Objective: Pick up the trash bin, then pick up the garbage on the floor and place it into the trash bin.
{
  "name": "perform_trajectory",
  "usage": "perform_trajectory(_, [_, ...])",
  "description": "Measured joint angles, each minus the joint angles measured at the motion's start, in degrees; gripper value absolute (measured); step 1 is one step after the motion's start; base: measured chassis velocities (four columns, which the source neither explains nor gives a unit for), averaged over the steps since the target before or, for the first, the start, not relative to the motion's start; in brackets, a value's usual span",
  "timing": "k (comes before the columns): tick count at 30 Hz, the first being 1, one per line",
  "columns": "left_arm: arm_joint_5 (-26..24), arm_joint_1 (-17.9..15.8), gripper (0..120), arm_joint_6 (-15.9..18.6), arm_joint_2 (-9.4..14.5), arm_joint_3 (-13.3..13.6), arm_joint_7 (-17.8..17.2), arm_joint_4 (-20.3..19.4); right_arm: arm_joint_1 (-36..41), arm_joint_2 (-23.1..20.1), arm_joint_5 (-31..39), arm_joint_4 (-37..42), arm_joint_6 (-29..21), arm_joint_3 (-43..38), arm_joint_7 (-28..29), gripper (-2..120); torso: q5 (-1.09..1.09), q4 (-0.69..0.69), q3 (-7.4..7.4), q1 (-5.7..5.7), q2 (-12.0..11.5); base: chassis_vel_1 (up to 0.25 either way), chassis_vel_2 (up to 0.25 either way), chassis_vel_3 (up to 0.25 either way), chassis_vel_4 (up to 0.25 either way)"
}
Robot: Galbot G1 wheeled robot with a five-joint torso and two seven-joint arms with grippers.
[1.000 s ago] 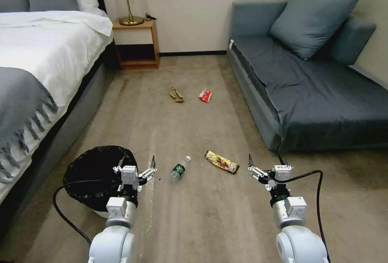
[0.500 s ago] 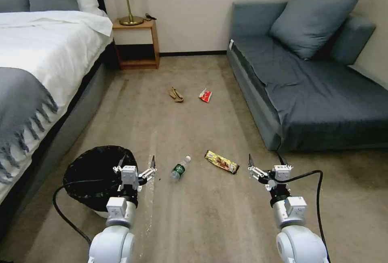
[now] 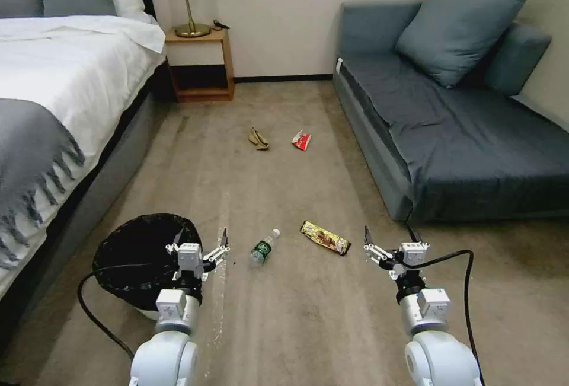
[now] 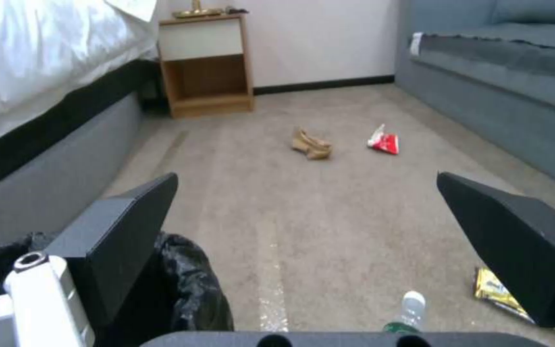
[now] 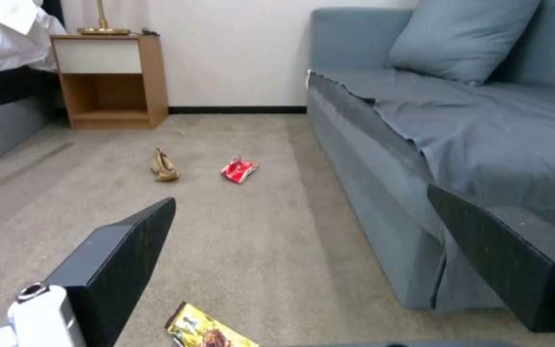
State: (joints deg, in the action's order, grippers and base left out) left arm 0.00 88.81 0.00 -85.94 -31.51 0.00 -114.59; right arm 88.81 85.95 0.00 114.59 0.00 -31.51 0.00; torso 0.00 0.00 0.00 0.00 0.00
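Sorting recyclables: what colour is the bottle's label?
Green, on the clear bottle; clearest in the head view.

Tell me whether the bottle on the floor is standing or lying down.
Lying down. The bottle rests on its side on the carpet, white cap pointing away from the robot, between the bin and the gold wrapper.

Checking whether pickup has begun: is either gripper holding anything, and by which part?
Nothing is held. The left gripper hangs open by the trash bin; the right gripper is open over bare carpet.

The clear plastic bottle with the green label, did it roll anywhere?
No. The clear plastic bottle with the green label lies where it did, between the black-lined trash bin and the gold-brown snack wrapper.
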Motion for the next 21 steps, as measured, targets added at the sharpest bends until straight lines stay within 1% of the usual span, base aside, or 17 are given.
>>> perform_trajectory(21, [0.00,0.00,100,0.00,0.00,0.00,0.00,0.00,0.00,0.00,0.00,0.00,0.00,0.00,0.00,100,0.00,0.00,0.00,0.00,0.00,0.000,0.000,0.000,0.000])
